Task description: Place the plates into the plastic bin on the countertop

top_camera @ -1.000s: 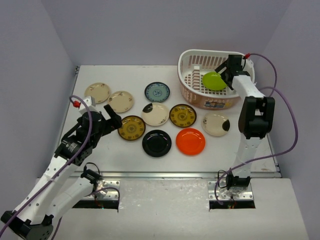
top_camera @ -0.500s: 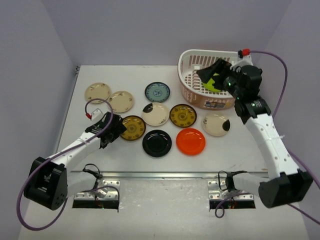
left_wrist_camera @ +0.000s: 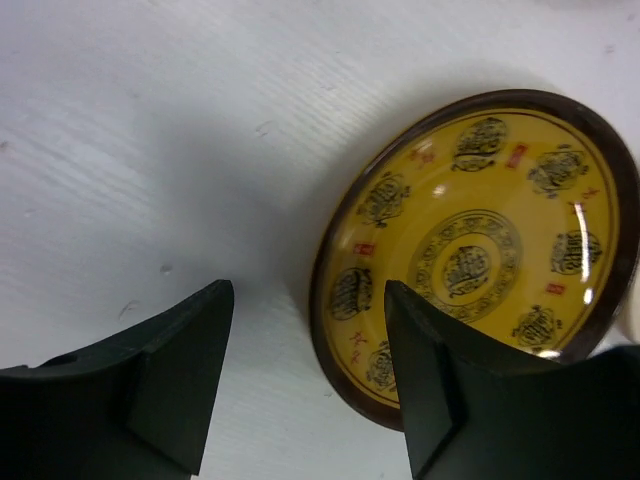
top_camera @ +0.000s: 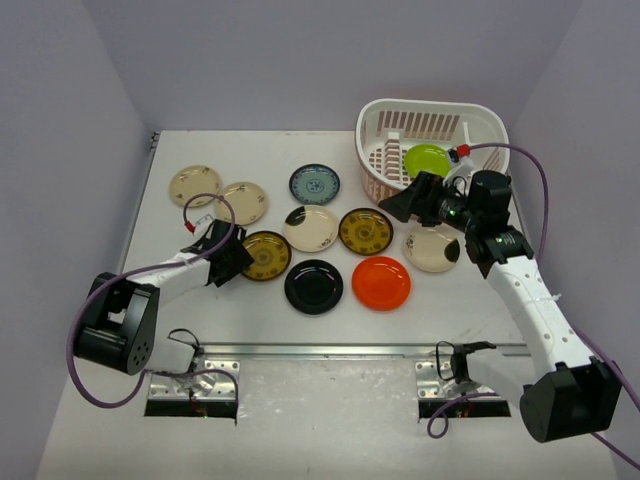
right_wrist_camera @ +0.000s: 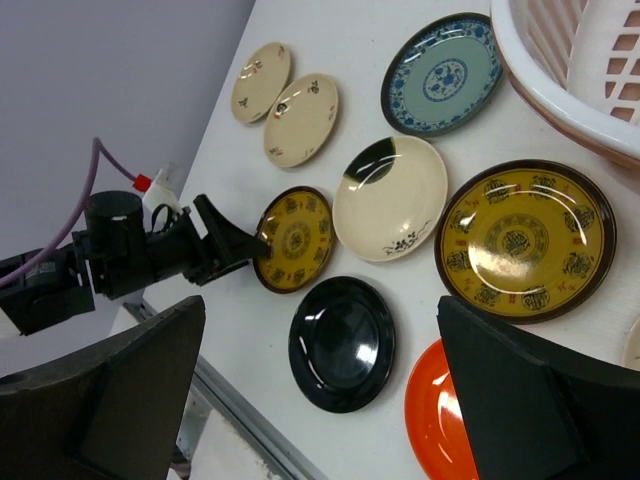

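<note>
Several plates lie on the countertop (top_camera: 250, 310): two cream floral (top_camera: 194, 185), blue patterned (top_camera: 315, 184), cream with dark patch (top_camera: 310, 228), two brown-gold (top_camera: 366, 231), black (top_camera: 314, 286), orange (top_camera: 381, 283), one cream (top_camera: 430, 248). A lime green plate (top_camera: 428, 160) lies in the plastic bin (top_camera: 432, 120). My left gripper (top_camera: 234, 255) is open at the left rim of a brown-gold plate (left_wrist_camera: 480, 255), one finger (left_wrist_camera: 440, 390) over the rim, the other on the table. My right gripper (top_camera: 398, 205) is open and empty in the air beside the bin, above the plates.
The bin's wall (right_wrist_camera: 570, 70) shows at the top right of the right wrist view. A metal front edge (top_camera: 330, 349) bounds the countertop near the arm bases. Purple walls close in the back and sides.
</note>
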`<state>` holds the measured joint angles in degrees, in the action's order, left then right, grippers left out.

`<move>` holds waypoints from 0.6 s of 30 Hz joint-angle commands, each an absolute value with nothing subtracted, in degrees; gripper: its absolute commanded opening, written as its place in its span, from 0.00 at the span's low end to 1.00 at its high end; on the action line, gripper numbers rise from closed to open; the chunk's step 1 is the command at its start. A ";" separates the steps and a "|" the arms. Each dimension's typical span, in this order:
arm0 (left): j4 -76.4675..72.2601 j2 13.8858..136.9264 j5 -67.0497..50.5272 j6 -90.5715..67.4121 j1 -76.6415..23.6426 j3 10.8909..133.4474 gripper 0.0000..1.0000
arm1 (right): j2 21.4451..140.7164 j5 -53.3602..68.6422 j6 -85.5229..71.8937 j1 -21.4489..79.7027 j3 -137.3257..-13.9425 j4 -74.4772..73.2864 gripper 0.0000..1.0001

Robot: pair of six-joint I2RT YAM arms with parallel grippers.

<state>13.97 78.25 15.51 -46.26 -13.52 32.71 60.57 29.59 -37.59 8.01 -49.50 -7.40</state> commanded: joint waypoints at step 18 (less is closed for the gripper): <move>18.63 43.79 17.08 -47.45 -14.36 27.43 0.00 | 71.57 49.55 -42.51 15.22 -52.19 10.11 0.99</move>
<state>22.19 57.58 23.79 -52.69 -13.58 28.72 64.86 42.26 -39.36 8.65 -49.48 0.89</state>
